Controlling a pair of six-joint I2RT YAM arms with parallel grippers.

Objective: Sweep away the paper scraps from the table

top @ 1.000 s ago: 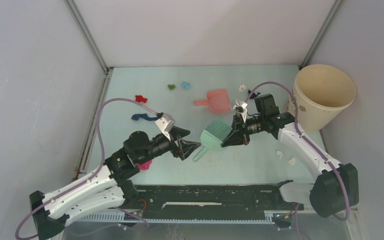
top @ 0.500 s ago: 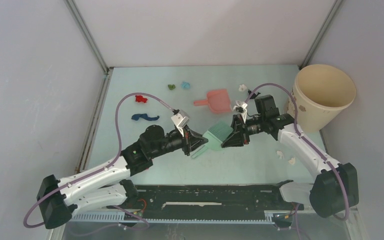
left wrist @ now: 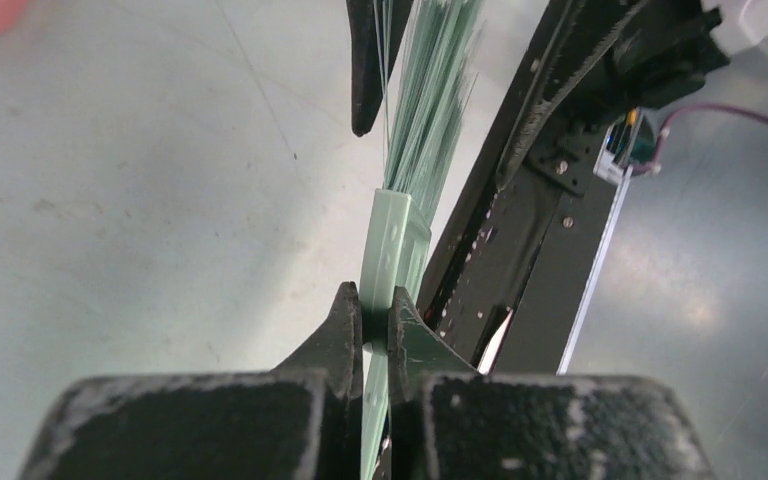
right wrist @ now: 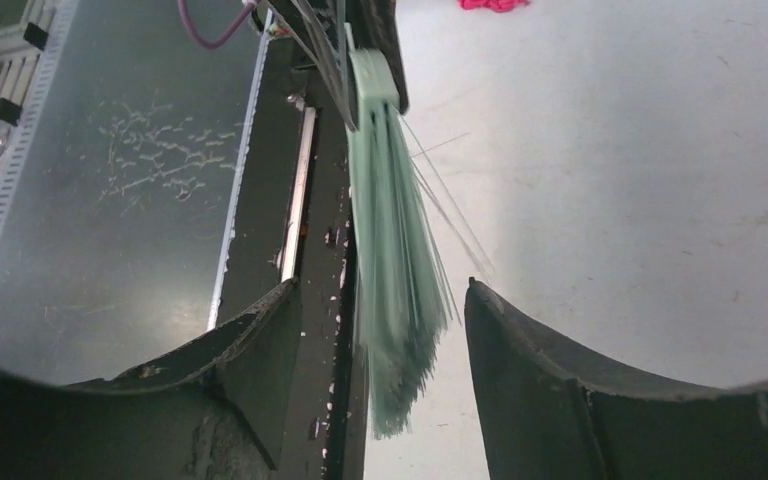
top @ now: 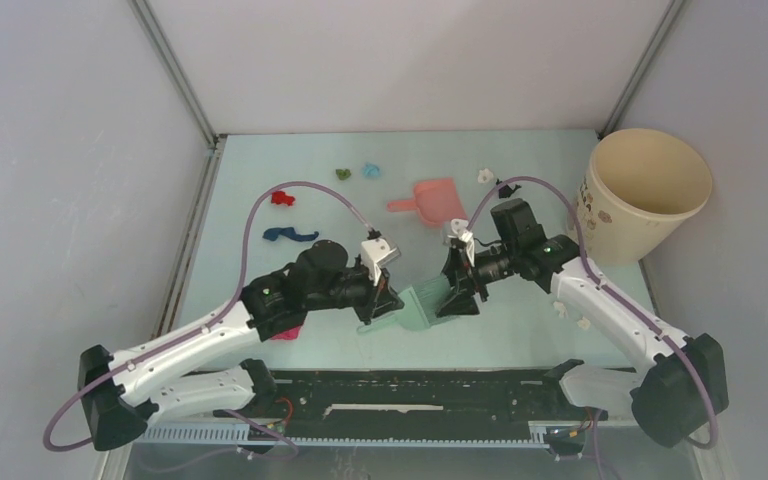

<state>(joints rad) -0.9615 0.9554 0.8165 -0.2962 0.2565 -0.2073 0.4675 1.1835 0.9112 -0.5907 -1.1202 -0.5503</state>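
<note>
The left gripper (left wrist: 372, 300) is clamped tight on the handle of the teal hand brush (left wrist: 398, 225), which is held with its broad face up. The right gripper (right wrist: 380, 290) is spread wide, with the bristles between its fingers (right wrist: 550, 370). On the table (top: 520, 335), a magenta scrap (top: 285, 332) lies behind the left fingers, half under that arm. Beyond both sets of fingers lies the pink dustpan (top: 435, 200). Farther left lie the dark blue scrap (top: 290, 235), red scrap (top: 282, 198), green scrap (top: 342, 173) and light blue scrap (top: 370, 170).
</note>
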